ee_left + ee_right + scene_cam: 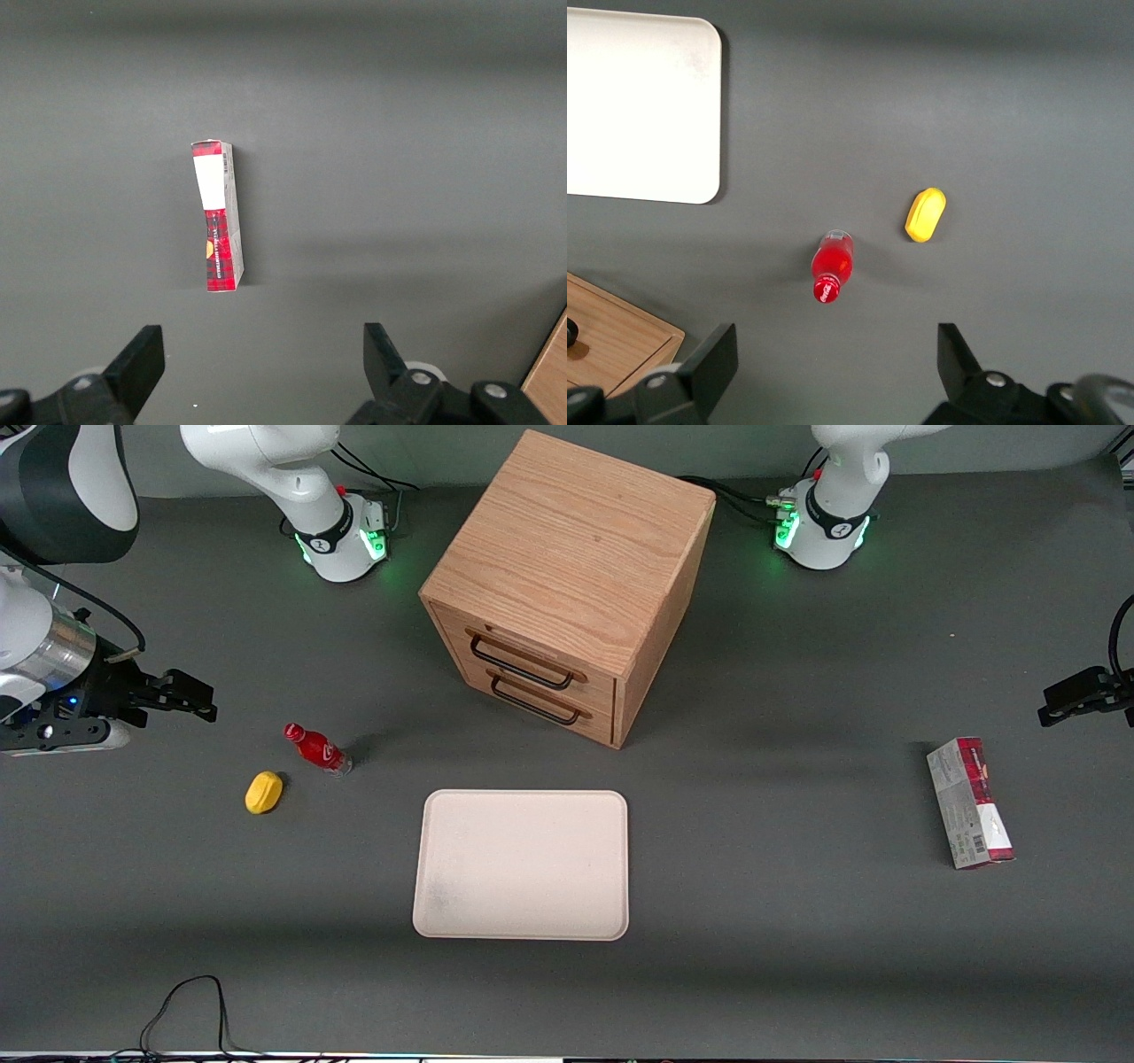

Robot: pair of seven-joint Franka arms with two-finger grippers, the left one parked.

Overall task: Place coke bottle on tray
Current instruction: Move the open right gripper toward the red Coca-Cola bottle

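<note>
Looking across the desk (797, 974), we find the working arm held out sideways at its own end, its silver wrist joint and black gripper (197, 695) raised above the surface and the fingers pointing down at the desk. From the wrist view, the gripper (837, 367) has its two fingers (713, 363) spread wide apart with nothing between them, and it looks down on the coke bottle (831, 266). We see the coke bottle (316, 749) standing on the bare desk, its red cap tilted toward the working arm in the front view, nearer the front camera than the gripper and apart from it. A yellow lemon-shaped lump (264, 792) lies just beside the bottle, a little nearer the camera. The tray (523, 864) rests flat on the desk, with nothing on it, well apart from the bottle and in front of the wooden drawer box (567, 584). A red and white carton (970, 803) lies toward the parked arm's end.
</note>
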